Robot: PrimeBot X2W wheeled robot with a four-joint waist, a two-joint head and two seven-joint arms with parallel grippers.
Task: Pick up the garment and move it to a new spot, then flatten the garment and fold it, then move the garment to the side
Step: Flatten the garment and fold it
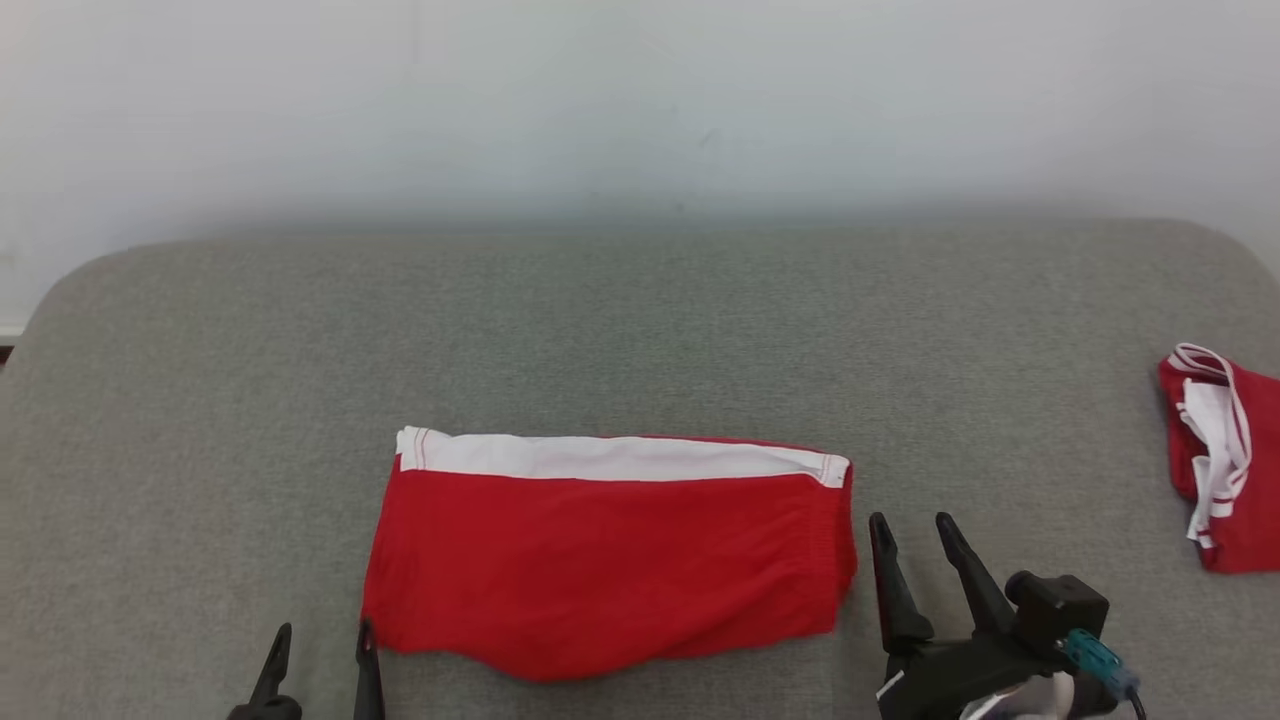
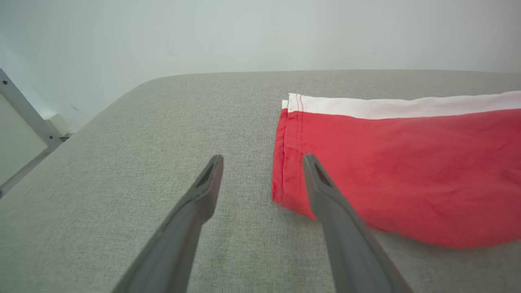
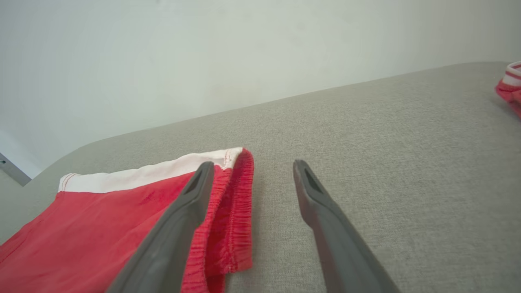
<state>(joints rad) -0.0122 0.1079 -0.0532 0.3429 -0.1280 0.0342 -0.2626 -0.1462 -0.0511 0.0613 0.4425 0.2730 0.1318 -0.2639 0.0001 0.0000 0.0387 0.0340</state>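
Note:
The garment (image 1: pixel 610 560) is a pair of red shorts with a white band along the far edge, lying folded flat in a rectangle on the grey padded table (image 1: pixel 640 330). My left gripper (image 1: pixel 320 642) stands open at the garment's near left corner, empty; in the left wrist view the left gripper (image 2: pixel 262 162) straddles the hemmed edge of the garment (image 2: pixel 407 171), one finger over the cloth. My right gripper (image 1: pixel 912 528) is open just off the garment's right side, where the right wrist view shows the right gripper (image 3: pixel 252 169) beside the elastic waistband of the garment (image 3: pixel 101 228).
A second red and white garment (image 1: pixel 1220 455) lies bunched at the table's right edge, also at the far right as the second garment (image 3: pixel 511 87). A pale wall stands behind the table. A metal frame (image 2: pixel 24 114) shows beyond the table's left edge.

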